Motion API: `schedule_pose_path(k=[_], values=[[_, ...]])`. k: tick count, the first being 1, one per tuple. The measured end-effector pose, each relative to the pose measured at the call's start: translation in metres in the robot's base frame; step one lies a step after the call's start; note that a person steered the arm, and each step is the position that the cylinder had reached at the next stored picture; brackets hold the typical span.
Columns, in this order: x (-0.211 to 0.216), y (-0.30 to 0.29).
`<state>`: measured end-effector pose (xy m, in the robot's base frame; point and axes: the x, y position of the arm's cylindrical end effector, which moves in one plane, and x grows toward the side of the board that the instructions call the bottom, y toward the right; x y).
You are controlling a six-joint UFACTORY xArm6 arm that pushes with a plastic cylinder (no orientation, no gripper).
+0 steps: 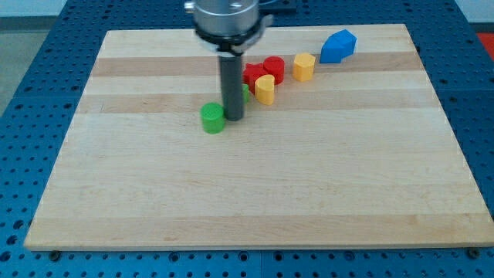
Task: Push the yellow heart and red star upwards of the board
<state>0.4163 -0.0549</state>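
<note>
While my tip (234,117) rests on the wooden board (255,193), a green cylinder (213,119) sits just beside it toward the view's left, close enough that contact cannot be ruled out. Another green block (245,93) peeks out just behind the rod, to the tip's upper right; shape not readable. The yellow heart (265,89) lies near the tip, up and to the view's right, touching the red star (253,76) above it. A red cylinder (273,68) adjoins the star. Farther right: a yellow hexagonal block (304,66), then a blue block (338,46) near the board's top edge. No pincer fitted, so no released or clenched state to record.
</note>
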Motion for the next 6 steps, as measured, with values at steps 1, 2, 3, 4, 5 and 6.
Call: schedule_pose_path(k=[1, 2, 3, 4, 5, 6], values=[[0.007, 0.011], [0.009, 0.069], [-0.005, 0.114], [-0.011, 0.101], [-0.018, 0.079], [-0.037, 0.073]])
